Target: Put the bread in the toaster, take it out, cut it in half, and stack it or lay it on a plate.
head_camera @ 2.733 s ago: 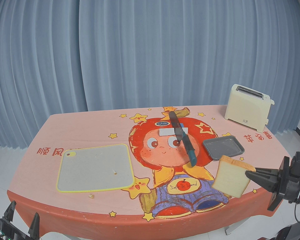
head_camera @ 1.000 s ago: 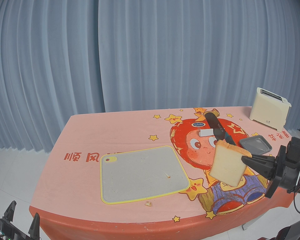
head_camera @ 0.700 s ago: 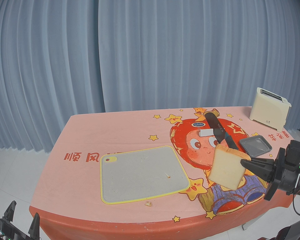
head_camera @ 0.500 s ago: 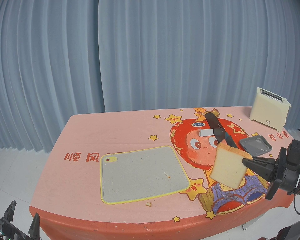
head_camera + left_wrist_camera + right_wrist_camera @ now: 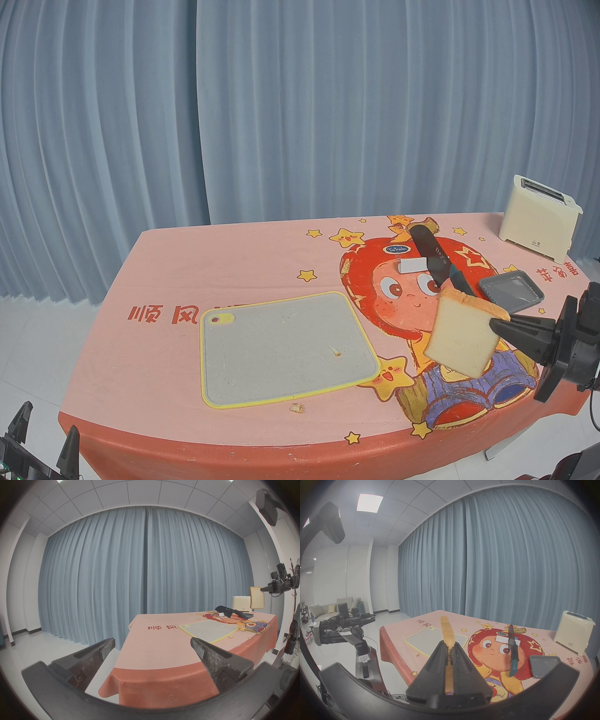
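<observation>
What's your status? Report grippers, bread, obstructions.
Right gripper shut on bread, upright over near right edge of table. Left gripper open, low off near left corner. Tray lies between bread and toaster, knife beside it.

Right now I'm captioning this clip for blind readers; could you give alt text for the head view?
The right gripper holds a slice of bread in the air over the right side of a pink table. A grey cutting board lies to its left; a knife, a dark tray and a cream toaster sit beyond.
</observation>
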You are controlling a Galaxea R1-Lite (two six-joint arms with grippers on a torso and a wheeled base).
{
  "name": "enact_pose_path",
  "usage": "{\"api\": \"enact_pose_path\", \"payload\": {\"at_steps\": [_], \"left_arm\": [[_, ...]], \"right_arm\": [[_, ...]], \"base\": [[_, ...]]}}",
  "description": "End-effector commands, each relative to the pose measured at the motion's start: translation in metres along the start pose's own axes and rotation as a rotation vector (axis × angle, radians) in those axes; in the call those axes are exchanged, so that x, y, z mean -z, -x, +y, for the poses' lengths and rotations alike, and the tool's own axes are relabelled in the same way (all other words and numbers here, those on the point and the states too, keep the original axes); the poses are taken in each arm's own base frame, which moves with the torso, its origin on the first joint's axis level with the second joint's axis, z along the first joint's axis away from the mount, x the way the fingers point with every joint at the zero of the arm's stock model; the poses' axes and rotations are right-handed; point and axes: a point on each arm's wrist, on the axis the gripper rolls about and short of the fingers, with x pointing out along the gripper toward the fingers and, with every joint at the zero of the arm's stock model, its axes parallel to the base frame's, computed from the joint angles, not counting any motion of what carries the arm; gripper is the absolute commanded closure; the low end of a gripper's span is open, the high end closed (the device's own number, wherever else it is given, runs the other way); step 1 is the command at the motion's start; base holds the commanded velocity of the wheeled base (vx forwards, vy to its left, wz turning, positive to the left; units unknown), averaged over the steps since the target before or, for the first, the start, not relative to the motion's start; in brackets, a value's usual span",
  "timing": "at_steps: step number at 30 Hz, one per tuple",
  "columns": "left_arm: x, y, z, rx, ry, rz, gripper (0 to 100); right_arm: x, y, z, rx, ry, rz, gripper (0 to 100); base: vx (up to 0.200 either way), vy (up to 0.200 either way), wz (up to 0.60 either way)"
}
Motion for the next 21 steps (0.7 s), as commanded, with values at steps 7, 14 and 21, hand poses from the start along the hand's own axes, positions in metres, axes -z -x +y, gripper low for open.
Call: {"api": "enact_pose_path", "payload": {"at_steps": [7,14,21], "left_arm": [[0.0049,-0.0013,0.0000,0.000,0.000,0.017,0],[0.0049,-0.0013,0.0000,-0.001,-0.002,0.018,0],[0.0049,-0.0013,0.0000,0.000,0.000,0.017,0]], "right_arm": [[0.0034,-0.0003,0.0000,0.001,0.003,0.014,100],[0.0036,0.0000,0.0000,0.006,0.003,0.014,100],[0.0038,0.0007,-0.0003,0.012,0.003,0.012,100]], "base": [[0.000,0.000,0.00],[0.000,0.000,0.26],[0.000,0.000,0.00]]}}
